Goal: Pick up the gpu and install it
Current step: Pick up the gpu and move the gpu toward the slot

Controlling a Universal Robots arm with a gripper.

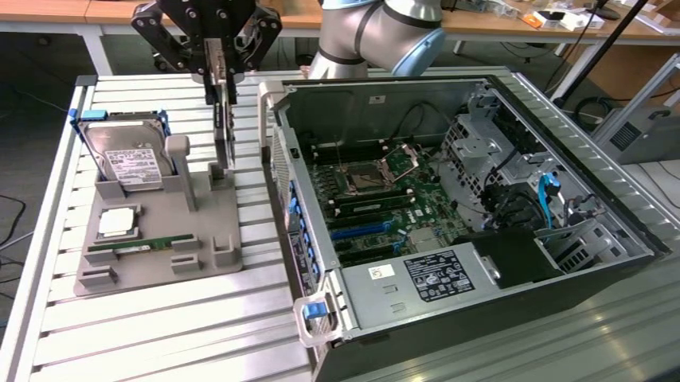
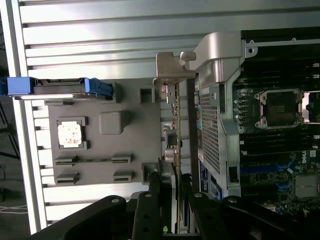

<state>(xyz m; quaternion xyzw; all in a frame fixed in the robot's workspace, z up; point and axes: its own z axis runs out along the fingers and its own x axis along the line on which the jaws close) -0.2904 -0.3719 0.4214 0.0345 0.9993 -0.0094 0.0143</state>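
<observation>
The gpu [image 1: 223,119], a thin flat dark brownish card with a silver metal end bracket, is being held upright in the air above the grey moulded plastic holder [image 1: 149,267], at the side of the holder facing the open black computer case [image 1: 531,318]. The black two-fingered tool [image 1: 219,76] is reaching down from above and pinching the card's upper edge, one finger pressing on each face, while the lower edge is hanging free above the holder, so the card is already looking lifted clear. Judging by its build, the card is looking light and stiff yet fragile: small parts are crowding its faces and the connector edge is running along the bottom, so the bare upper rim, near the middle of its length, is seeming the safest place to grip, squarely enough that the board is neither twisting nor pivoting between the fingers. On the holder, a silver hard drive with a white label [image 1: 130,163] is leaning in its blue-edged cradle at the far end, a square silver processor chip [image 1: 117,223] is lying near the middle, and a narrow green RAM stick [image 1: 143,243] is lying towards the near end. The holder is resting on the slatted aluminium counter [image 1: 159,326], just beside the case.
</observation>
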